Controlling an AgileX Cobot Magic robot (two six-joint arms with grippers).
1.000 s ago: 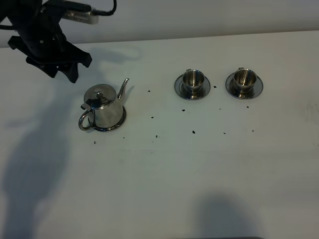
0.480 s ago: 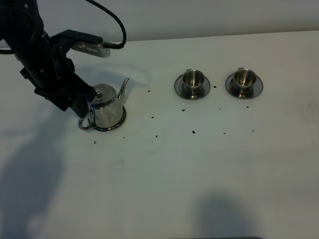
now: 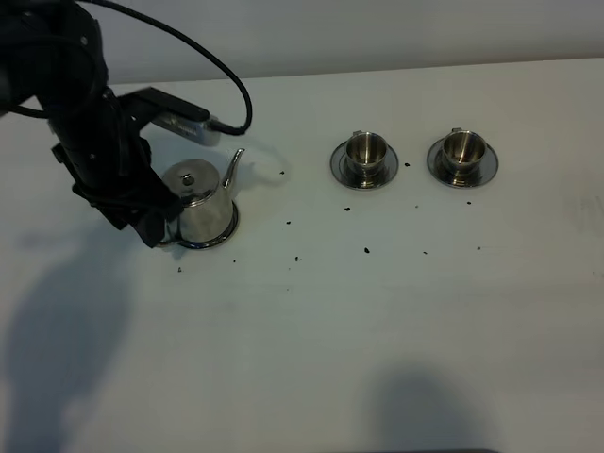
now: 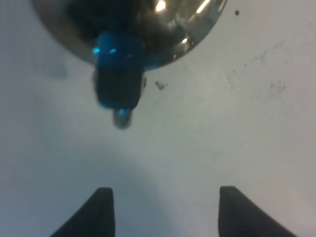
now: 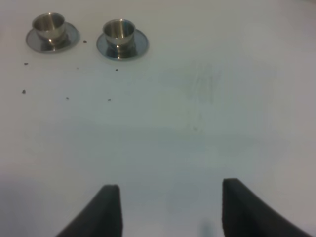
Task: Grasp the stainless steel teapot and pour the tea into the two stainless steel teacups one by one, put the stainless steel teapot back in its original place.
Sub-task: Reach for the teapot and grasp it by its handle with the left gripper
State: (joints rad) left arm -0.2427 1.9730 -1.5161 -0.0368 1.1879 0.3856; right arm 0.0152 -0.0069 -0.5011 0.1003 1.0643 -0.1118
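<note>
The stainless steel teapot [image 3: 200, 202] stands on its round coaster [image 3: 225, 233], the original place, at the table's left, lid on and spout pointing to the back right. The tea is hidden. My left gripper [image 3: 151, 225] is low at the teapot's handle side and covers the handle in the high view. In the left wrist view this gripper [image 4: 165, 210] is open, and the handle [image 4: 118, 91] lies ahead of the fingertips, outside them. The two stainless steel teacups [image 3: 364, 151] [image 3: 462, 149] sit on saucers at the back right. My right gripper [image 5: 170, 210] is open above bare table, far from the cups [image 5: 48, 24] [image 5: 119, 31].
Small dark specks [image 3: 366, 250] are scattered over the white table [image 3: 377, 321] between the teapot and the cups. The left arm's cable [image 3: 231, 85] loops above the teapot. A wall runs along the table's far edge.
My left arm came down from the back left to the teapot's handle side and now covers the handle. Teapot and cups have not moved.
</note>
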